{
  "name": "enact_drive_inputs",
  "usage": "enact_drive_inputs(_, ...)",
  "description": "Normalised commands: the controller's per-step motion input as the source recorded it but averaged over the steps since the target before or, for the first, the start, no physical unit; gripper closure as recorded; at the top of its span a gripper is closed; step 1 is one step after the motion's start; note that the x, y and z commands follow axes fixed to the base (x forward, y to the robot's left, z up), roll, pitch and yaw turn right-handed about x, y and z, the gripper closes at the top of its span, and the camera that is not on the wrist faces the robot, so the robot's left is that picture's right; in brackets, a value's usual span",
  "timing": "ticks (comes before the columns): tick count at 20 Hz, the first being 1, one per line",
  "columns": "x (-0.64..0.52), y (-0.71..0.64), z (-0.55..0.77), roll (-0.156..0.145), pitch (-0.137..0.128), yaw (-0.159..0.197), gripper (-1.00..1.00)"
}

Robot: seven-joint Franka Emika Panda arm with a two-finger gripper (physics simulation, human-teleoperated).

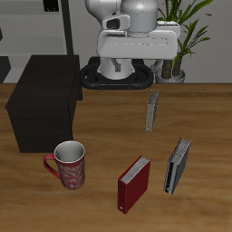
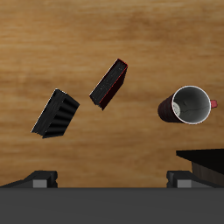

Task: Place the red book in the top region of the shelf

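Observation:
The red book [image 1: 134,183] stands upright near the table's front edge, between a mug and a grey book. It also shows in the wrist view [image 2: 110,84], seen from above. The shelf [image 1: 45,104] is a dark boxy cabinet with a flat bare top, farther back beside the mug; one corner of it shows in the wrist view [image 2: 203,159]. My gripper [image 1: 140,63] hangs high at the table's back, far from the book, open and empty. In the wrist view the gripper [image 2: 112,182] has its jaws wide apart with nothing between them.
A red patterned mug [image 1: 70,165] [image 2: 188,105] stands in front of the shelf. One grey book [image 1: 178,166] [image 2: 56,115] stands beside the red book, another [image 1: 152,111] farther back. A potted plant [image 1: 186,41] and a grey rack [image 1: 36,27] are behind the table.

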Motion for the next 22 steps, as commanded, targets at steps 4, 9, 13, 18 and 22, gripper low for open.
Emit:
enact_drive_inputs(4,0.46,-0.16,-0.03,0.015,-0.065,0.039,-1.00)
enact_drive_inputs(9,0.48,-0.21,-0.13,-0.022,-0.024,-0.041,-1.00)
enact_drive_inputs(13,0.24,-0.08,-0.20,0.008,0.001,-0.006,-1.00)
enact_drive_inputs(18,0.41,-0.19,-0.33,-0.041,0.015,-0.035,-1.00)
enact_drive_inputs(22,0.28,0.00,-0.25,0.013,-0.016,-0.082,-1.00)
